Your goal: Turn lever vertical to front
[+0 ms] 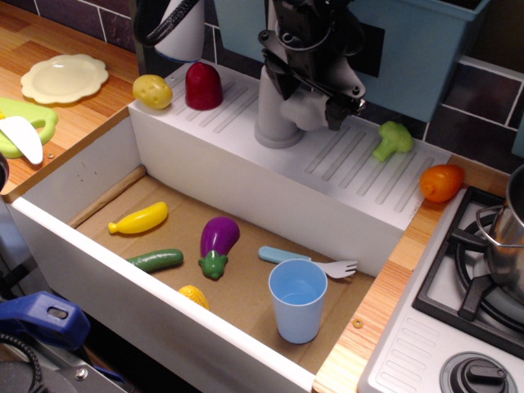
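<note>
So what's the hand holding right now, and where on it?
The hand sits around the lever on the faucet base, near its rounded outer end; a firm grip can't be confirmed.

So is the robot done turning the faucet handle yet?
Hard to say. The gripper is right at the lever, which pokes out sideways from the faucet base. The arm hides whether the jaws actually hold it. Left to do: finish the turn to the front and let go.
</note>
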You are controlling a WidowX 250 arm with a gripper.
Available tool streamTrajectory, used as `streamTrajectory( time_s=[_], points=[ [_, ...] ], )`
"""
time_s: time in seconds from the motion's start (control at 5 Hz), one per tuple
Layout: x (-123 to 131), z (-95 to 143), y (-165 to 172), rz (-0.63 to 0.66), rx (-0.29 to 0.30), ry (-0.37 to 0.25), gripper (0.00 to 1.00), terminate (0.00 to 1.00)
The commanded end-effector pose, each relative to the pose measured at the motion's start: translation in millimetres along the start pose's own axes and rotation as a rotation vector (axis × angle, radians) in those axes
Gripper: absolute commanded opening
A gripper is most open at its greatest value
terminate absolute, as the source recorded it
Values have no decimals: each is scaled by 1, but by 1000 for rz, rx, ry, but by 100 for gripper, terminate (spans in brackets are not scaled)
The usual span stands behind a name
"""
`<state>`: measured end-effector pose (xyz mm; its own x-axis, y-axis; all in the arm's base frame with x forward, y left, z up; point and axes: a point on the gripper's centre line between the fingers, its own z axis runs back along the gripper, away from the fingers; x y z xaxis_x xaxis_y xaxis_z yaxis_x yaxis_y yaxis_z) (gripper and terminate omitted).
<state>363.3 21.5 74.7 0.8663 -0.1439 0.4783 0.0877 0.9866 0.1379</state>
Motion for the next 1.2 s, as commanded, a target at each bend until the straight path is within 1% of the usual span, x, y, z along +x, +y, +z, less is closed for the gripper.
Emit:
streamTrajectory(
  time_s=[0.0,0.2,0.4,0.6,0.8,1.0],
  points=[
    [25,13,5,-14,5,-52,100,0],
    [32,18,5,-23,11,-60,100,0],
    [29,14,1,0,5,-68,0,0],
    [26,15,-5,11,10,-69,0,0],
    [24,19,-10,24,-8,-57,0,0],
    [12,24,-21,41,-13,-6,0,0]
  ],
)
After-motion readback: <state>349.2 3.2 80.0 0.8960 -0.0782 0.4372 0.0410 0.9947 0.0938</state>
